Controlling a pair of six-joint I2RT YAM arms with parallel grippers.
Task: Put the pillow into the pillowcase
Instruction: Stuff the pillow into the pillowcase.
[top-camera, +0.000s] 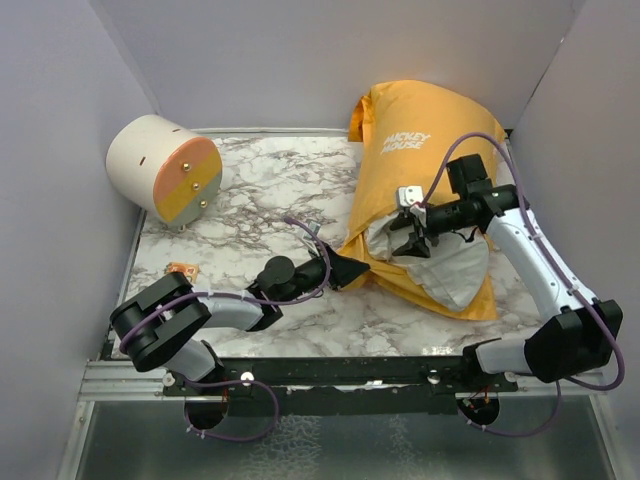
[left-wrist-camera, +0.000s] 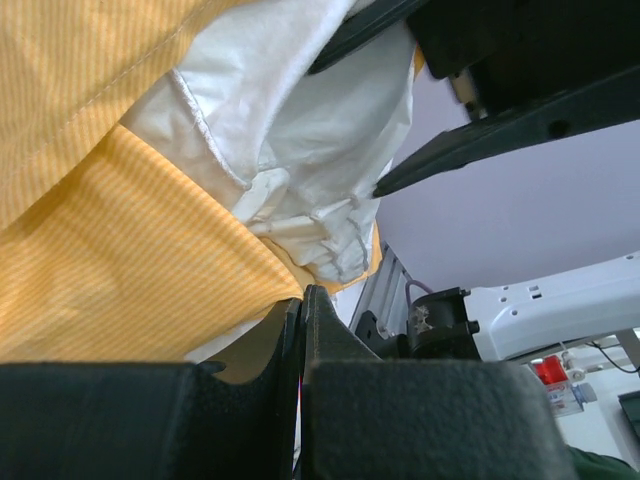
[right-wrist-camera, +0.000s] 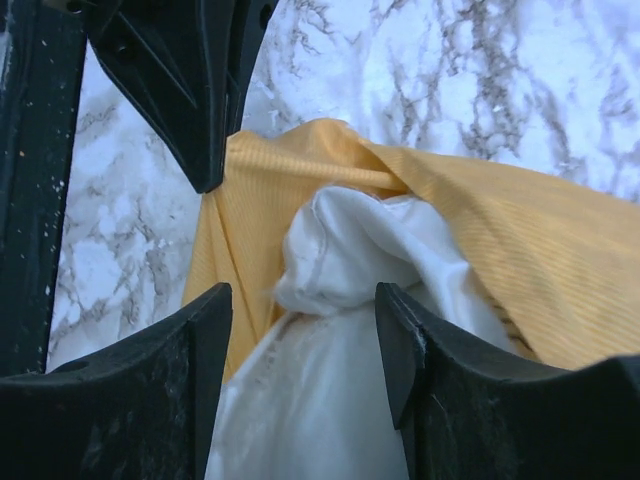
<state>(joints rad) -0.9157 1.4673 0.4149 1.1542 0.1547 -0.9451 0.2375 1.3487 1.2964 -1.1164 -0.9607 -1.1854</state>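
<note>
Left gripper (left-wrist-camera: 303, 300) pinched shut on the pillowcase (top-camera: 400, 150) mouth edge, probably anchoring it against sliding. Pillow (top-camera: 455, 272) mostly inside, near end protruding, right side of the table (top-camera: 260, 190). Right gripper (right-wrist-camera: 300, 305) fingers spread wide, straddling the pillow's bunched corner; contact unclear.

The top external camera is looking down from high behind the near edge of the counter (top-camera: 270, 190), taking in all of it. The left wrist camera is sitting very close, peering upward past the left end effector (left-wrist-camera: 303, 300) at the pillowcase (left-wrist-camera: 110, 270) and pillow (left-wrist-camera: 300, 130). The right wrist camera is facing down over the right end effector (right-wrist-camera: 300, 310), sharing that same opening; the dark shape at its upper left is probably the left end effector.
</note>
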